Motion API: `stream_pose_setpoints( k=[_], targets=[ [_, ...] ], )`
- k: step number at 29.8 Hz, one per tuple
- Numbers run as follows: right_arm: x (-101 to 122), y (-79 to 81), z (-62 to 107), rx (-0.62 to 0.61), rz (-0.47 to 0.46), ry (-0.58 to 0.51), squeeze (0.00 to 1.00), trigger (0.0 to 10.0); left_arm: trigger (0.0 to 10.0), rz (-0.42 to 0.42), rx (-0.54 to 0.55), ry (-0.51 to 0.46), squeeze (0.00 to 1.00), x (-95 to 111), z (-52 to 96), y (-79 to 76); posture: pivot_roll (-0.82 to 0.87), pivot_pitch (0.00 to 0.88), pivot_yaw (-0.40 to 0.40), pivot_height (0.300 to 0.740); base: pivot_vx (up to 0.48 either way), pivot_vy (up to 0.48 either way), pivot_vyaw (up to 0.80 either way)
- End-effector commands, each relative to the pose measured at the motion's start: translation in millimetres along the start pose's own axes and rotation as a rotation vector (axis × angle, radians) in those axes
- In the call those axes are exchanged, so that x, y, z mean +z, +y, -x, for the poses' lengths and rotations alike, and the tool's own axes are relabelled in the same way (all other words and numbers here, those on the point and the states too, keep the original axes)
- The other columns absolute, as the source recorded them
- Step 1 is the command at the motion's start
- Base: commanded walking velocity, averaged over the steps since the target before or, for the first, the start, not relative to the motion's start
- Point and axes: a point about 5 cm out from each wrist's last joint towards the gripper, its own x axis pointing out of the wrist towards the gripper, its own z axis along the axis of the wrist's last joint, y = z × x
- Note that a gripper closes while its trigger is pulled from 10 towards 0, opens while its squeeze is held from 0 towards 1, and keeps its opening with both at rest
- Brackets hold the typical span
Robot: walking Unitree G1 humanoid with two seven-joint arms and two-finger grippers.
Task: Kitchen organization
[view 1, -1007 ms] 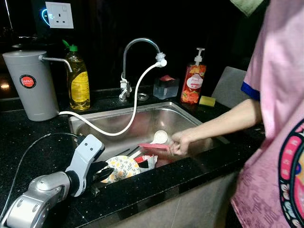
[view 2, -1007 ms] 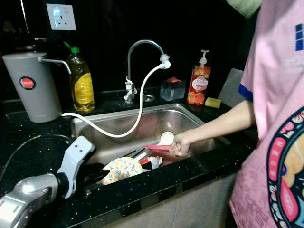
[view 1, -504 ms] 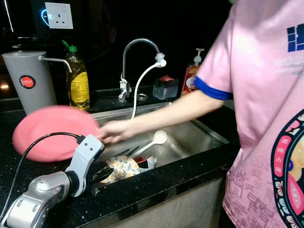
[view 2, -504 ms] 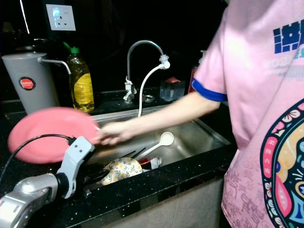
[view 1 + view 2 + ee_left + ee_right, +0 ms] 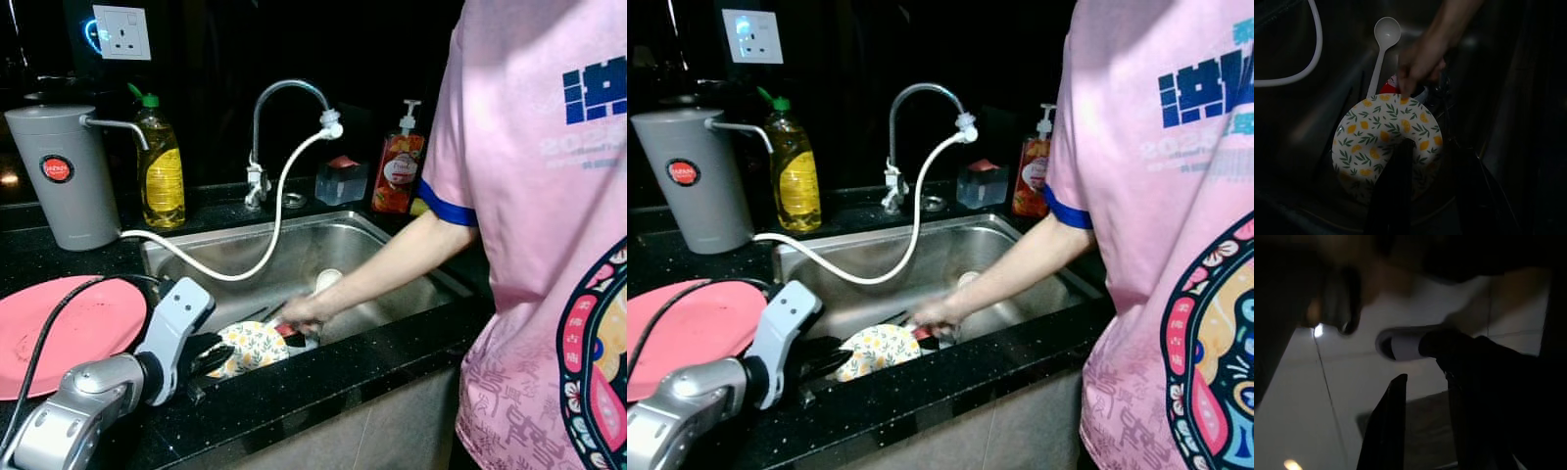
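Left hand [image 5: 201, 367] was reaching over the sink's near edge with its fingers spread open around the rim of the lemon-print plate [image 5: 251, 346], not clamped on anything as far as I could see. In the wrist view one black finger [image 5: 1396, 186] lay across the plate's face and the other sat off to the side.

Going left to right: pink plate [image 5: 59, 328] was now lying flat on the black counter [image 5: 323, 377] beside the sink, where half a second earlier the person was swinging it over from the basin. So that's one dish out already. Behind it stood the grey water filter [image 5: 61, 176] and the yellow dish soap bottle [image 5: 161, 168].

In the steel sink [image 5: 323, 250] the lemon-print plate leaned against the front wall, and the person's hand [image 5: 299, 313] had come back down right beside it, by a white ladle [image 5: 1383, 44]. Looked to me like the person was grabbing the next item.

Right hand's wrist view was dark, fingers looked parted and empty.
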Motion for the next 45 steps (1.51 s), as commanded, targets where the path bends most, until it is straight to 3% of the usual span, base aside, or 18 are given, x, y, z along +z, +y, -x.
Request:
stream_pose_setpoints(
  k=[1, 4, 6, 14, 45],
  targets=[
    [13.5, -14.2, -0.8, -0.063, -0.117, -0.052, 0.00, 10.0, 10.0, 0.003, -0.016, 0.017, 0.00, -3.1, -3.1, -2.0, -0.03, 0.000, -0.053, 0.740, 0.000, 0.000, 0.00],
    [21.2, -19.3, -1.1, -0.083, -0.152, -0.084, 0.00, 10.0, 10.0, 0.003, -0.016, 0.016, 0.00, -3.0, -3.2, -2.0, -0.03, 0.000, -0.053, 0.740, 0.000, 0.000, 0.00],
    [39.5, -29.3, -1.1, -0.108, -0.222, -0.158, 0.00, 10.0, 10.0, 0.003, -0.016, 0.016, 0.00, -2.9, -3.3, -1.9, -0.03, 0.000, -0.053, 0.740, 0.000, 0.000, 0.00],
    [60.7, -35.2, -0.1, -0.111, -0.239, -0.251, 0.00, 10.0, 10.0, 0.004, -0.013, 0.011, 0.00, -2.0, -3.6, -1.9, -0.03, 0.000, -0.059, 0.740, 0.000, 0.000, 0.00],
    [52.2, -18.9, -1.6, -0.036, -0.182, -0.222, 0.00, 10.0, 10.0, 0.003, -0.013, 0.006, 0.00, -0.7, -4.4, -1.5, -0.03, 0.000, -0.062, 0.740, 0.000, 0.000, 0.00]
  ],
)
